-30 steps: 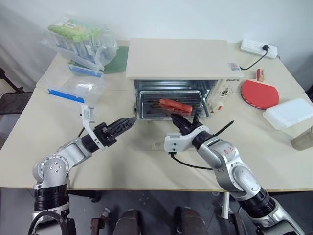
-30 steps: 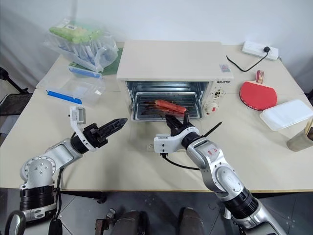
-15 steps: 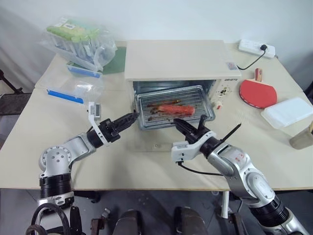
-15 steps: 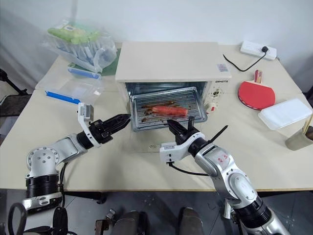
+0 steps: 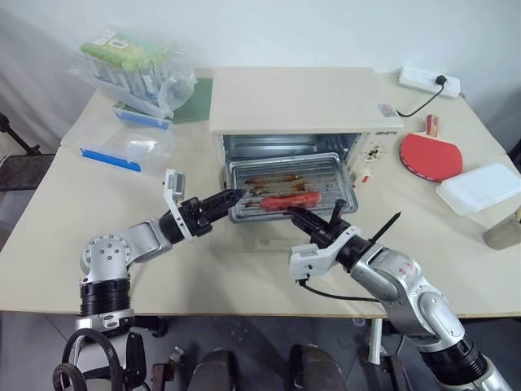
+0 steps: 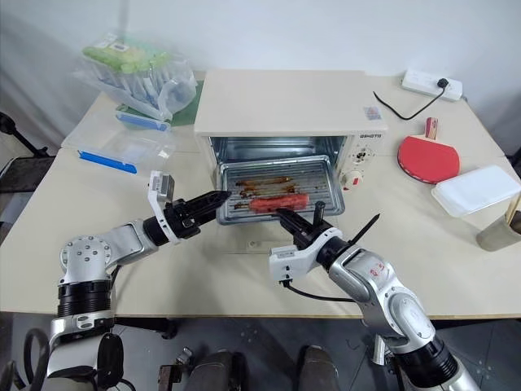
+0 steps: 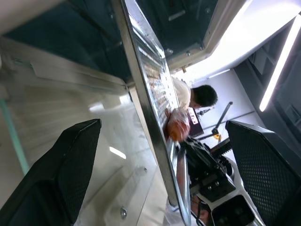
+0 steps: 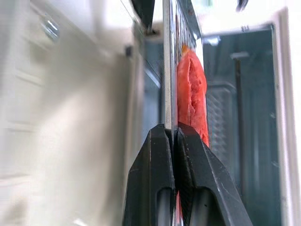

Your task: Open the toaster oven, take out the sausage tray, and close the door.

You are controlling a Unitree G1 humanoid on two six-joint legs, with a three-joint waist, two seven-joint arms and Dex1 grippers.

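Sausage tray (image 5: 291, 189) rim pinched between right fingers (image 8: 162, 183)

The toaster oven (image 5: 305, 110) stands in the middle of the table (image 5: 98, 212), toward its back. The sausage tray (image 5: 291, 187) sticks out of the oven's front, above the lowered door (image 6: 244, 236). The left gripper (image 5: 230, 196) is at the tray's left front corner, the right gripper (image 5: 295, 215) at its front edge. To the left of the oven lie a flat box (image 5: 122, 142) and, behind it, a bag (image 5: 134, 69). To the right lie a paddle (image 5: 431, 153), a lidded box (image 5: 479, 187) and a power strip (image 5: 429, 80).
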